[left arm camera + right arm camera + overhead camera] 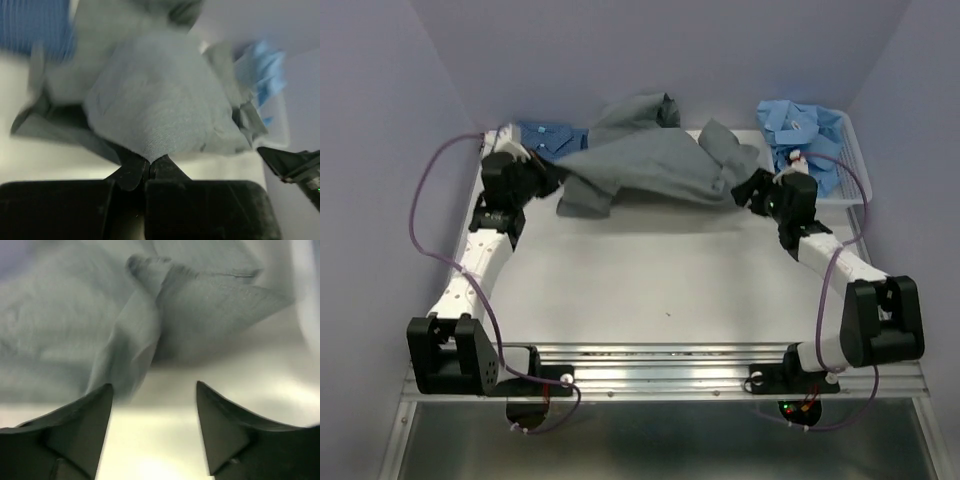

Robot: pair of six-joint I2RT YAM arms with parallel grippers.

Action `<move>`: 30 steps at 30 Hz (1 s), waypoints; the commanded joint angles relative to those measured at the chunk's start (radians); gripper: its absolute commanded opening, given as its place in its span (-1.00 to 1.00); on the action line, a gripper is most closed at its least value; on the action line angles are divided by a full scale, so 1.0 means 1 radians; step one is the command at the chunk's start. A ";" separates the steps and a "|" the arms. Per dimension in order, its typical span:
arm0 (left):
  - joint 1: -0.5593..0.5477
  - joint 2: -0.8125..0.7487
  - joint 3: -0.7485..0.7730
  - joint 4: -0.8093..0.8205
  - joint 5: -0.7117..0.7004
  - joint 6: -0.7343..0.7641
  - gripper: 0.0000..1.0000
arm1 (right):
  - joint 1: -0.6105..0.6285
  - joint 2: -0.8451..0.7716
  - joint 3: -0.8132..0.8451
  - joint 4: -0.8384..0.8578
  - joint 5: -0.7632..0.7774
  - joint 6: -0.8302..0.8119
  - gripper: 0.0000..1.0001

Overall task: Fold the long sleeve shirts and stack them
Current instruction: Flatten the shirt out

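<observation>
A plain grey shirt (650, 160) is held up over the far middle of the table. My left gripper (558, 180) is shut on its left edge; in the left wrist view the grey cloth (155, 110) runs into the closed fingertips (148, 162). My right gripper (752, 190) is open and empty at the shirt's right end; in the right wrist view the grey cloth (140, 330) hangs just beyond the spread fingers (95, 410). A dark blue patterned shirt (548, 135) lies behind the left gripper. Light blue shirts (798, 125) are piled in the basket.
A white slatted basket (852, 165) stands at the far right corner, just behind my right arm. Purple cables loop off both arms. Lilac walls close in the back and both sides of the table (660, 290).
</observation>
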 commanded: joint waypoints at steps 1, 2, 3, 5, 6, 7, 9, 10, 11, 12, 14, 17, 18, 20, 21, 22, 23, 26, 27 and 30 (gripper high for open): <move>0.007 -0.288 -0.242 -0.355 -0.030 -0.058 -0.14 | -0.016 -0.326 -0.033 -0.468 -0.048 0.063 0.71; 0.007 -0.327 -0.254 -0.431 -0.066 -0.046 0.73 | -0.016 -0.386 -0.033 -0.543 0.047 0.071 0.93; 0.006 -0.364 -0.242 -0.585 -0.094 -0.024 0.97 | -0.016 -0.485 -0.026 -0.619 0.108 0.080 0.99; 0.007 -0.438 -0.211 -0.692 -0.135 -0.001 0.97 | -0.016 -0.541 0.006 -0.727 0.215 0.076 1.00; 0.006 -0.450 -0.189 -0.726 -0.177 0.007 0.97 | -0.016 -0.547 0.055 -0.787 0.266 0.060 1.00; 0.007 -0.455 -0.141 -0.743 -0.226 0.008 0.97 | -0.016 -0.543 0.088 -0.808 0.283 0.028 1.00; 0.006 -0.448 -0.095 -0.729 -0.217 0.019 0.97 | -0.016 -0.492 0.164 -0.838 0.265 -0.004 1.00; 0.006 -0.440 -0.092 -0.690 -0.199 0.021 0.97 | -0.016 -0.472 0.175 -0.833 0.237 -0.009 1.00; 0.006 -0.425 -0.095 -0.667 -0.176 0.017 0.97 | -0.016 -0.451 0.178 -0.818 0.195 -0.018 1.00; 0.006 -0.417 -0.119 -0.639 -0.144 0.013 0.97 | -0.016 -0.410 0.165 -0.774 0.100 -0.029 1.00; 0.006 -0.391 -0.153 -0.570 -0.137 -0.015 0.97 | -0.016 -0.354 0.152 -0.743 0.073 -0.030 1.00; 0.006 -0.339 -0.204 -0.533 -0.136 -0.025 0.97 | 0.004 -0.210 0.172 -0.808 0.130 -0.035 1.00; 0.006 -0.325 -0.228 -0.525 -0.136 -0.032 0.97 | 0.033 -0.161 0.168 -0.813 0.140 -0.052 1.00; 0.006 -0.288 -0.260 -0.461 -0.117 -0.038 0.97 | 0.067 -0.119 0.160 -0.787 0.144 -0.087 1.00; 0.000 -0.271 -0.283 -0.426 -0.090 -0.045 0.97 | 0.110 -0.093 0.160 -0.742 0.127 -0.110 1.00; -0.008 -0.227 -0.288 -0.374 -0.090 -0.053 0.97 | 0.130 -0.032 0.166 -0.718 0.124 -0.116 1.00; -0.016 -0.202 -0.286 -0.360 -0.090 -0.056 0.97 | 0.147 0.005 0.174 -0.701 0.118 -0.116 1.00; -0.033 -0.106 -0.270 -0.395 -0.123 -0.071 0.97 | 0.165 0.140 0.211 -0.703 0.102 -0.057 1.00; -0.033 -0.092 -0.270 -0.416 -0.157 -0.079 0.97 | 0.165 0.160 0.206 -0.707 0.129 -0.040 1.00; -0.034 -0.078 -0.331 -0.453 -0.209 -0.107 0.97 | 0.165 0.198 0.156 -0.710 0.230 0.006 1.00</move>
